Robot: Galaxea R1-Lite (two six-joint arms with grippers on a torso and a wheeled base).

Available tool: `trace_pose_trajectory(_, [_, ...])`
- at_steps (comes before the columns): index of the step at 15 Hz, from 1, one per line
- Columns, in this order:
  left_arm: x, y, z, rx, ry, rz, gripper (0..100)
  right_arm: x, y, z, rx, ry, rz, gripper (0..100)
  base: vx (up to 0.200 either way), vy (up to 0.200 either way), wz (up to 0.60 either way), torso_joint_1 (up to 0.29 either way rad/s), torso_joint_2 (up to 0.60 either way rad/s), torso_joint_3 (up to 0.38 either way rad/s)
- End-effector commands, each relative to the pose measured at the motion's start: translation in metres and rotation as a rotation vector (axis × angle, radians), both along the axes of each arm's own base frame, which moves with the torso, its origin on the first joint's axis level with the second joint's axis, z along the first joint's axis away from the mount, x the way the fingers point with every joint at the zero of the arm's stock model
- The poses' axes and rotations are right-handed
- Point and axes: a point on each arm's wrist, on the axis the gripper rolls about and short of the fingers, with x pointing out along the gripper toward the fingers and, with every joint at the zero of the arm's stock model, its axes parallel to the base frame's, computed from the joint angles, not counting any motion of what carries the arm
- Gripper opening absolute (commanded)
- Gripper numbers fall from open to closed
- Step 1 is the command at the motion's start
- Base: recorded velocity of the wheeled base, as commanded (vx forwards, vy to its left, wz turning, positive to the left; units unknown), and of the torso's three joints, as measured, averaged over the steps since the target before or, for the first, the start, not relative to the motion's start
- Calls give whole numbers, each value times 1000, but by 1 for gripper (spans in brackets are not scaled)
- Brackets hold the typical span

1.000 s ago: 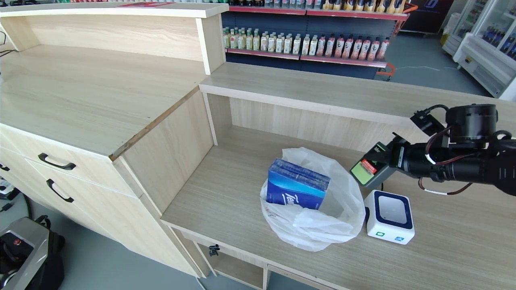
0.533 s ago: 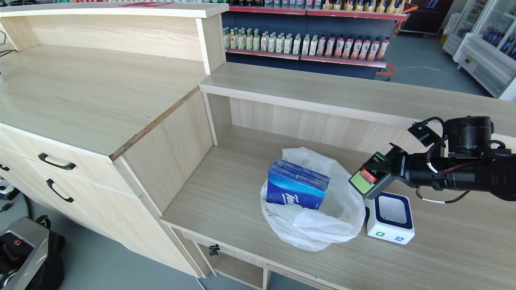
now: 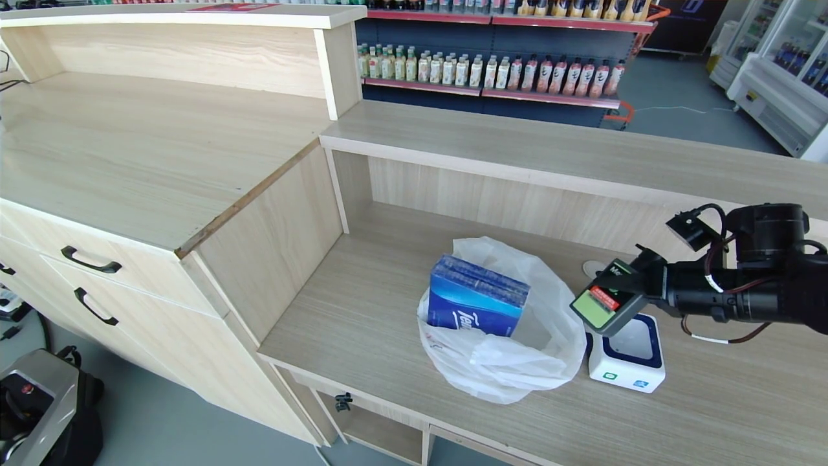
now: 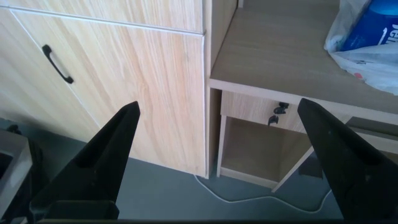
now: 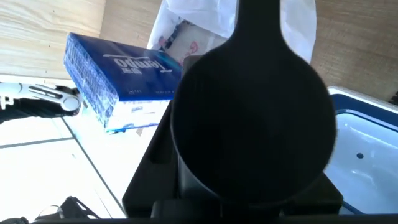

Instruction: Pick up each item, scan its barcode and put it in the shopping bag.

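Head view: small green-faced box (image 3: 603,306) clamped in right gripper (image 3: 622,296), held tilted just above white scanner (image 3: 631,366) on counter (image 3: 362,323), beside shopping bag (image 3: 517,372) with blue tissue pack (image 3: 475,299) inside. Left wrist view: left gripper (image 4: 217,107) spread wide, low beside cabinet door (image 4: 124,68).

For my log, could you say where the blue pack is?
Head view, centre: the blue pack sits inside the shopping bag, left of the scanner.
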Motion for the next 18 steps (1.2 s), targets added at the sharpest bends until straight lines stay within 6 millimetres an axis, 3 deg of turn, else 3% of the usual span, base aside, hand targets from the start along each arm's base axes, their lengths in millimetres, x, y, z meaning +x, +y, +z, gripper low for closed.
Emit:
trace_pose_trajectory(1, [0,0,0,0,-1,0,100,-10,-8,-4,-13,1,-7,0,0,0,0,0,0,0])
trace_pose_trajectory(8, [0,0,0,0,-1,0,100,-12,-30,-11,-27,1,-38,0,0,0,0,0,0,0])
trace_pose_trajectory(18, [0,0,0,0,-1,0,100,-14,-30,-9,-31,2,-37,0,0,0,0,0,0,0])
